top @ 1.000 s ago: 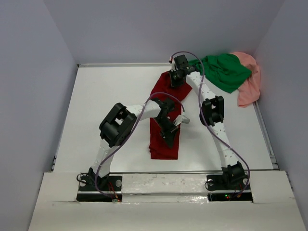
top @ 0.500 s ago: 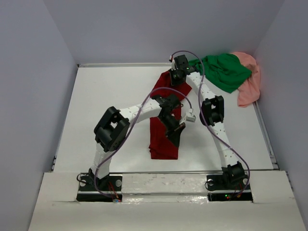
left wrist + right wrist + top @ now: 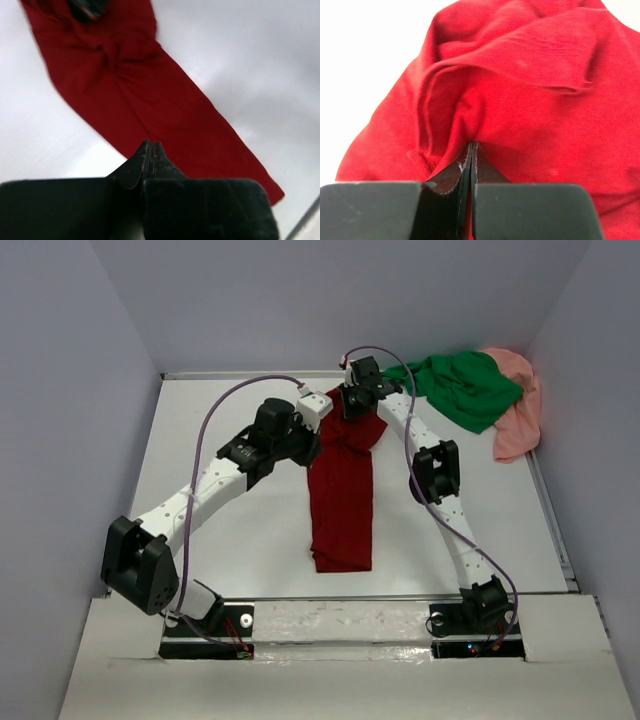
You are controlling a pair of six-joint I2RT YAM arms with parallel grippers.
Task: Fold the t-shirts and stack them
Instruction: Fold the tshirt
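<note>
We get just an edge of the pink shirt, the rest under the green shirt; the red shirt loses its far end beneath the right arm.

The top view is evenly, softly lit and sharp, with only faint shadows on the white table. The left wrist view is dim, grey and blurred across the dark red t-shirt. The right wrist view is bright; its background bleaches to pure white.
</note>
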